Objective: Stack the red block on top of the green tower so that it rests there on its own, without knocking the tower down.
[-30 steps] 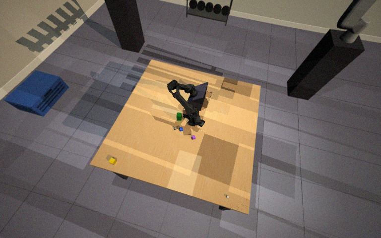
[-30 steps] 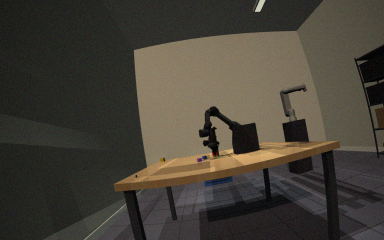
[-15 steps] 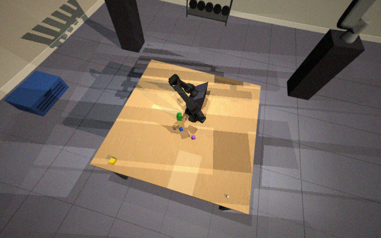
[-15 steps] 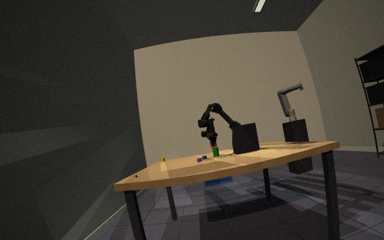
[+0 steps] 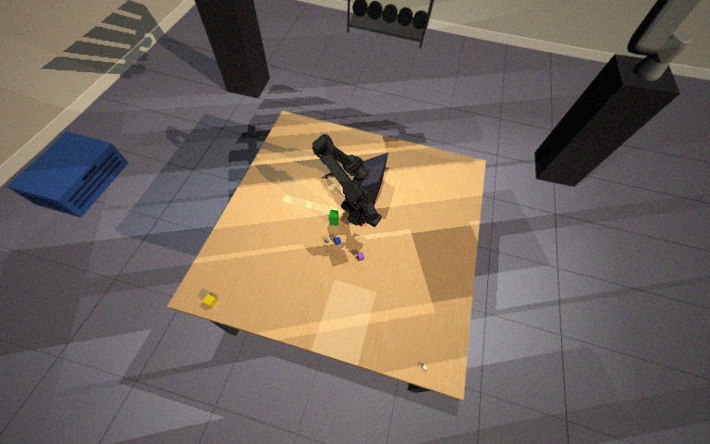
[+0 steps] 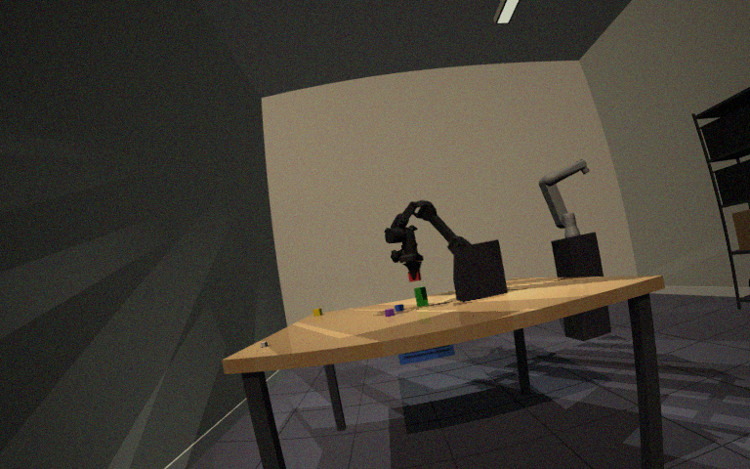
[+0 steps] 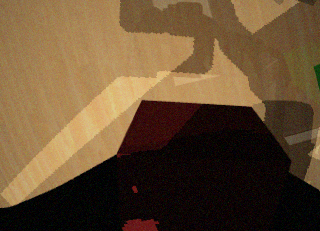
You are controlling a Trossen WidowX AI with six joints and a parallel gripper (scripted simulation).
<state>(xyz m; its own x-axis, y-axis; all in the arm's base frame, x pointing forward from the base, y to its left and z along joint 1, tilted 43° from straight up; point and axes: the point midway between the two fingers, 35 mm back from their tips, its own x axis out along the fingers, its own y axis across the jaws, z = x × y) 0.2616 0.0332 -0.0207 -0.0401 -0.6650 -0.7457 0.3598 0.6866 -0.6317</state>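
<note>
My gripper [image 5: 366,221] [image 6: 413,273] [image 7: 194,163] is shut on the red block [image 6: 417,276] [image 7: 160,126] and holds it in the air above the table [image 5: 271,329] [image 6: 483,325]. In the exterior view the block hangs a little above and slightly left of the green tower's top. The green tower [image 5: 334,216] [image 6: 421,296] stands upright on the table; in the top view it is just left of the gripper. Only a sliver of it [image 7: 318,74] shows at the right edge of the wrist view. The dark fingers hide much of the block there.
A blue block [image 5: 337,240] [image 6: 398,307] and a purple block [image 5: 361,255] [image 6: 389,312] lie on the table near the tower. A yellow block [image 5: 209,300] [image 6: 316,312] sits near a far corner. The arm's black base box [image 6: 478,270] stands behind the tower.
</note>
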